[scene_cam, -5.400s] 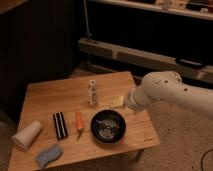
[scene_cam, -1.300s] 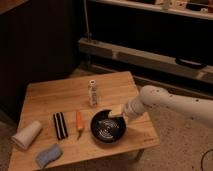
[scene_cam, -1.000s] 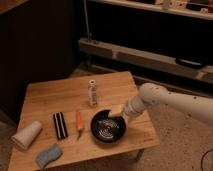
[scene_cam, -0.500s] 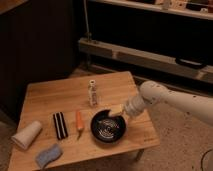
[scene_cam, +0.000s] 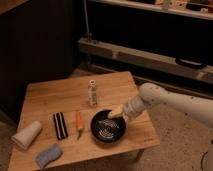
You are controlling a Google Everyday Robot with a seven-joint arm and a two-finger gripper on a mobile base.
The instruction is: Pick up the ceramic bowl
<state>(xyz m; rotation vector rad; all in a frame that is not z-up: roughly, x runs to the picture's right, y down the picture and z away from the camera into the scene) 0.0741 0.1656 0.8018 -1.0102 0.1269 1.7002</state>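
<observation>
The ceramic bowl (scene_cam: 106,129) sits upright on the bench (scene_cam: 50,95), near the front edge and right of centre. Its glossy black inside shows pale swirl rings. Its base appears to rest flat on the wood, so it does not look lifted.

The end effector (scene_cam: 116,112) is at the bowl's far right rim, its pale yellowish tip reaching over the rim and just inside. How far open it is, and whether it has any hold on the rim, cannot be told from this view. The white arm (scene_cam: 165,100) comes in from the right, low over the bench corner.

Just left of the bowl lies an orange stick-shaped item (scene_cam: 79,123), close to the rim but apparently apart from it. Further left is a black striped block (scene_cam: 60,125). A small bottle (scene_cam: 92,92) stands upright behind the bowl, and a white cup (scene_cam: 27,134) lies on its side at the left edge. A blue sponge (scene_cam: 48,154) lies at the front left.

As a judgement, the approach looks finished and the task is at the grasp stage. Securing the rim and raising the bowl clear of the bench remain.
</observation>
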